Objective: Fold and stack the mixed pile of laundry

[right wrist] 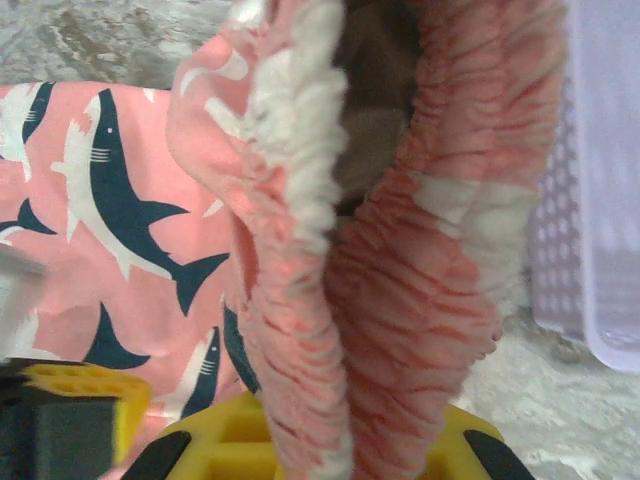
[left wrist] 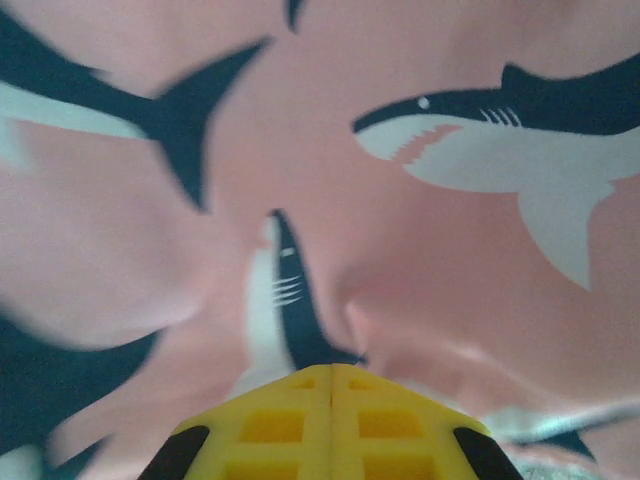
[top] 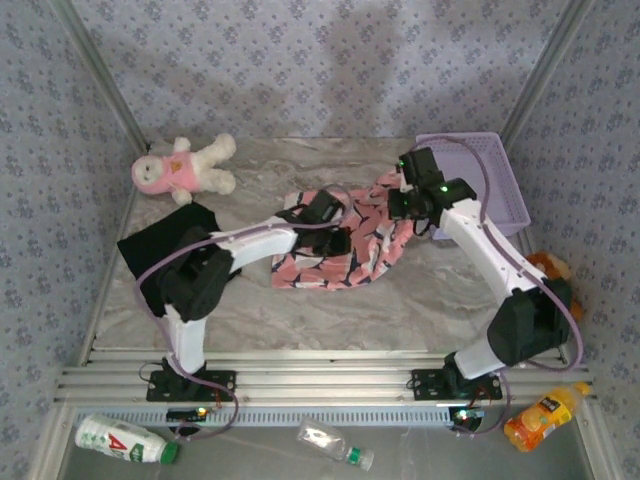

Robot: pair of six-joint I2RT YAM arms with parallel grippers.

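Observation:
The pink garment, printed with dark and white sharks, lies crumpled at the table's middle. My left gripper moves low over its centre; in the left wrist view its yellow jaws are closed together with the pink cloth puckering right at their tips. My right gripper is shut on the garment's gathered elastic waistband, which rises lifted between the yellow fingers. The black T-shirt lies flat at the left, partly under my left arm.
A pink-and-white plush toy lies at the back left. The lavender mesh basket stands at the back right, close beside my right gripper, its wall just right of the waistband. Bottles lie below the front rail.

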